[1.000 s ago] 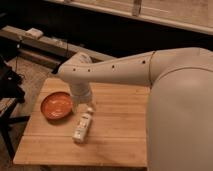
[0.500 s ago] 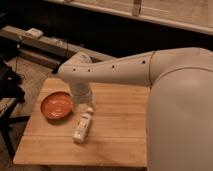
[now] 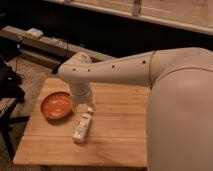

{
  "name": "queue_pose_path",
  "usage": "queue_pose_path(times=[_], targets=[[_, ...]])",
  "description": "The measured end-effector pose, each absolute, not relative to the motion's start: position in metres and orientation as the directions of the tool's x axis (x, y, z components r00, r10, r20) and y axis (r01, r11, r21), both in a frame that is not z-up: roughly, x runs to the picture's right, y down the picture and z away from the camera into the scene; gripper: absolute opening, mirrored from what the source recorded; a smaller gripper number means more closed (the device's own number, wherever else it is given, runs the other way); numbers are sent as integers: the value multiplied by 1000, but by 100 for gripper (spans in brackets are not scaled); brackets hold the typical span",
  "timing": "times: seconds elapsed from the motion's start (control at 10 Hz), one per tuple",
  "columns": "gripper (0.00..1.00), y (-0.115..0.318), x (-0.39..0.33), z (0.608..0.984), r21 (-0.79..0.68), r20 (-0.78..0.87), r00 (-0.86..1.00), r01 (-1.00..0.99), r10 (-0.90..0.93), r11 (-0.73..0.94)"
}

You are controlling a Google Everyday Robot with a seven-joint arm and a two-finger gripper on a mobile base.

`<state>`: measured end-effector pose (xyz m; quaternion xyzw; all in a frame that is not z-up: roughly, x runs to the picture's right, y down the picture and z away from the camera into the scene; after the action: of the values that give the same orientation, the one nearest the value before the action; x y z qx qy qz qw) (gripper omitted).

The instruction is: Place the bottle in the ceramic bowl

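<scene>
The gripper point(image 3: 86, 103) is hanging over the wooden table point(image 3: 120, 137), well above the bottle point(image 3: 82, 126). Whether it is wide or narrow cannot be told. The bottle is lying on its side on the boards, just beside the ceramic bowl point(image 3: 56, 105), not in it. The white arm point(image 3: 115, 72) is reaching across from the robot's bulky body point(image 3: 180, 115).
</scene>
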<state>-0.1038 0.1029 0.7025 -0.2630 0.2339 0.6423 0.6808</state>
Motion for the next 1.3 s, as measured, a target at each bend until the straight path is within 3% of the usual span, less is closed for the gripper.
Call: queue_pose_path(times=[0.8, 1.3], targets=[[65, 106, -102, 708, -52, -667, 58, -998, 742, 31], [65, 145, -112, 762, -112, -684, 30, -992, 729, -64]])
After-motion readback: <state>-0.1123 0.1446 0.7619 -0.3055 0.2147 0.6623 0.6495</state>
